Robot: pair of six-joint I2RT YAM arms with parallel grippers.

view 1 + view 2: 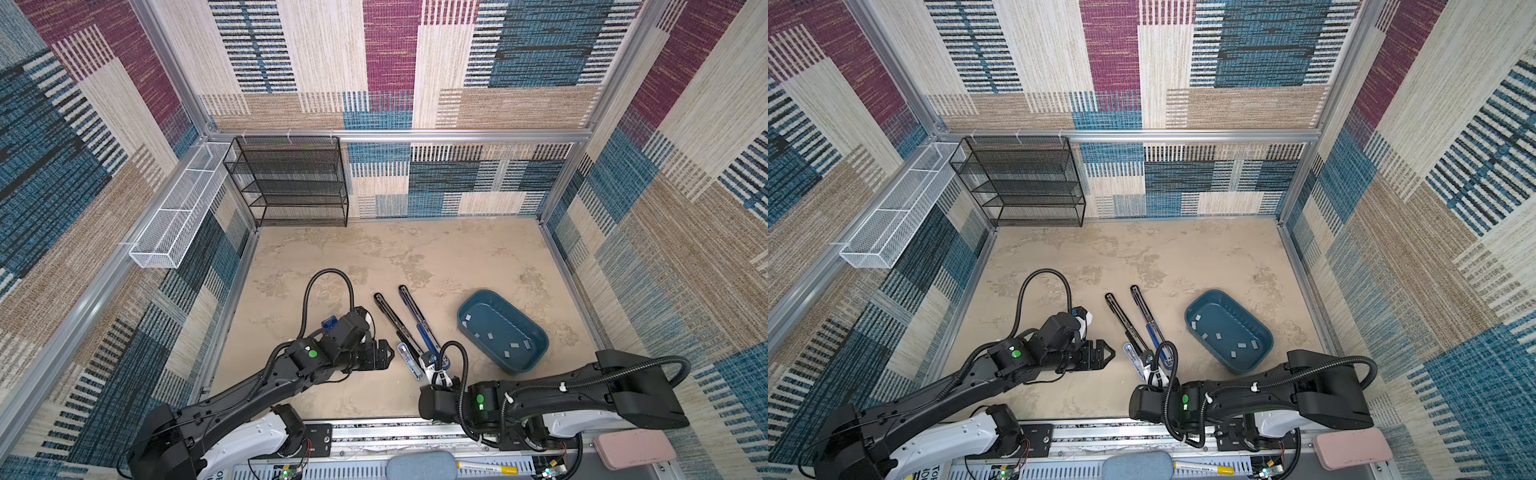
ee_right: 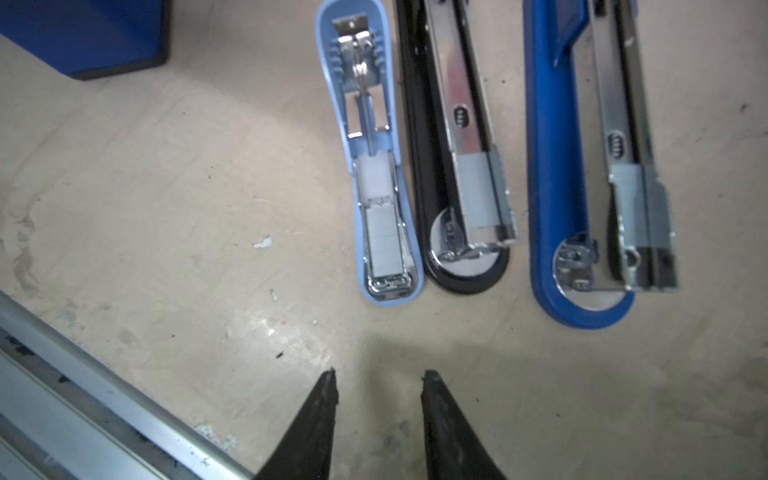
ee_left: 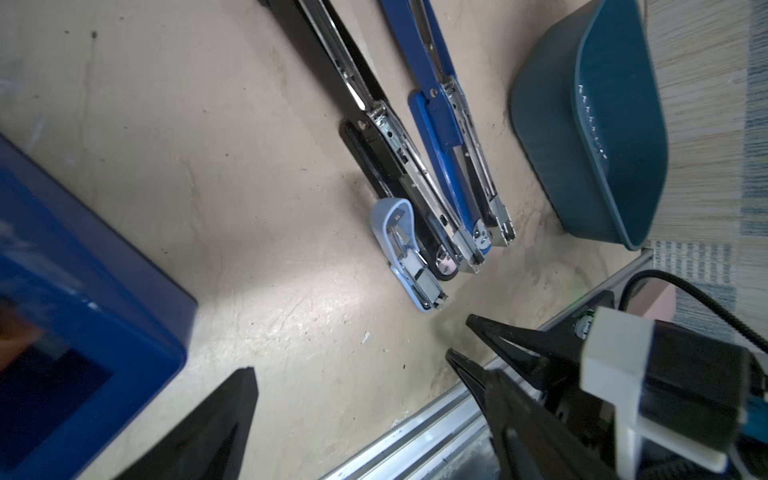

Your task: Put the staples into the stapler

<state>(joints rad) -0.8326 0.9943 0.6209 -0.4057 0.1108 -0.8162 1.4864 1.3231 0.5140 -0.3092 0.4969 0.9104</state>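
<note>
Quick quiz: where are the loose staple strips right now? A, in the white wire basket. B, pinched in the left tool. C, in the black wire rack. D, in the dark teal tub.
D: in both top views the small grey staples lie scattered on the floor of the teal tub.

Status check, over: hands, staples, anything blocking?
Left hand open, empty. Right hand open, empty, near light blue stapler's front. Staple strip sits in that stapler; loose staples in teal tray. Nothing blocking.
</note>
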